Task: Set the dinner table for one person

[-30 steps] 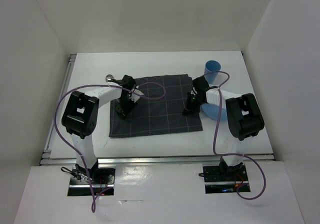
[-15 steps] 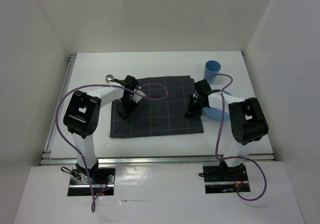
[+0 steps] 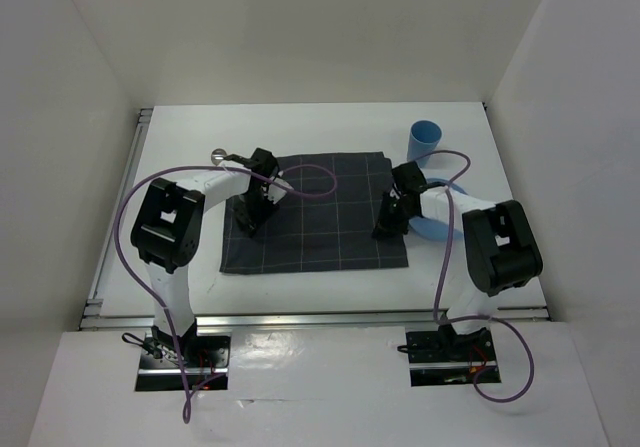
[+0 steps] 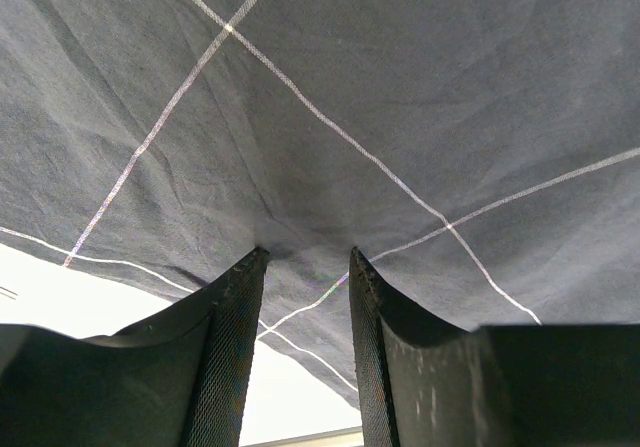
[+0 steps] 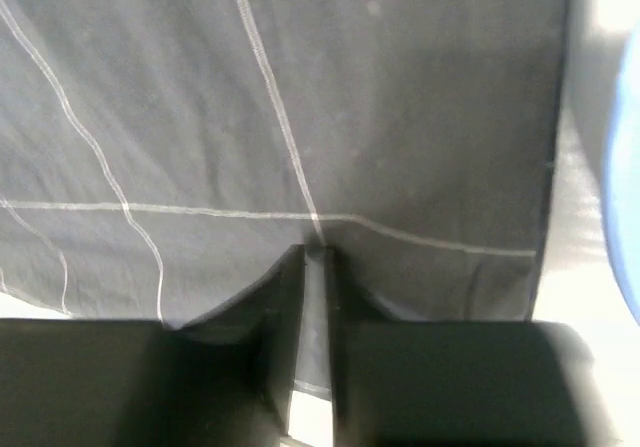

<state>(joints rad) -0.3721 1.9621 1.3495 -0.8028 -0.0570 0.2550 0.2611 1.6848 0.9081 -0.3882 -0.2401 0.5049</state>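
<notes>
A dark grey checked cloth (image 3: 320,217) lies spread flat on the white dinner table (image 3: 180,137). My left gripper (image 3: 246,227) stands on the cloth's left part. In the left wrist view its jaws (image 4: 308,255) stand apart, with the tips pressed on the cloth (image 4: 350,87), which puckers a little between them. My right gripper (image 3: 383,233) is at the cloth's right edge. In the right wrist view its jaws (image 5: 317,252) are almost together on a pinch of cloth (image 5: 400,117).
A light blue cup (image 3: 427,137) stands at the back right. A blue plate (image 3: 440,229) lies right of the cloth, partly under my right arm; its rim shows in the right wrist view (image 5: 628,117). A small metal utensil (image 3: 220,155) lies off the cloth's far left corner.
The right gripper has shifted slightly right and toward the front, and the cloth has slid a little to the right with it. The right arm's elbow has swung to the right.
</notes>
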